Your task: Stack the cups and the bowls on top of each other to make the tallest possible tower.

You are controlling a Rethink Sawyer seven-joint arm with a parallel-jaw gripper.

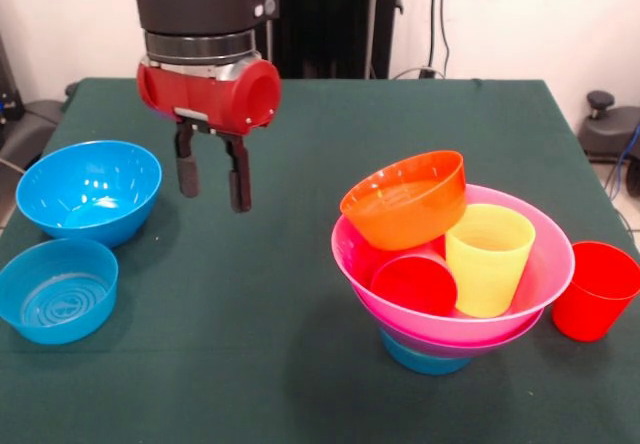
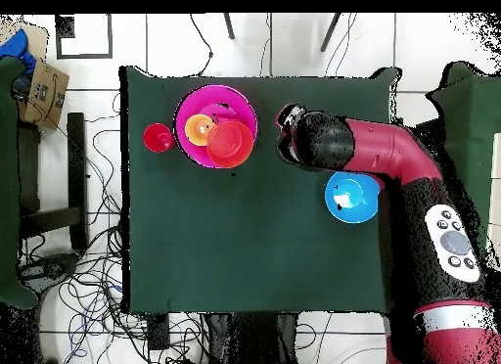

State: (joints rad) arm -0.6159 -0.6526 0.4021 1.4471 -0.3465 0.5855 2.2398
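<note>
My gripper (image 1: 212,179) hangs open and empty above the table's left part, a little right of the two blue bowls. The larger blue bowl (image 1: 90,189) and a shallower one (image 1: 58,289) stand upright there. At the right the tower stands on a small blue bowl (image 1: 425,356), with the wide pink bowl (image 1: 545,264) above it. In the pink bowl are a tilted orange bowl (image 1: 405,199), an upright yellow cup (image 1: 488,259) and a red cup (image 1: 415,284) on its side. Another red cup (image 1: 595,289) stands on the table beside the tower. The lime green bowl is out of view.
The table is covered with a dark green cloth (image 1: 300,364). In the overhead view my arm (image 2: 391,155) reaches over one blue bowl (image 2: 350,197), and the pink bowl (image 2: 235,98) and loose red cup (image 2: 158,137) sit near the far edge. Cables lie on the floor around.
</note>
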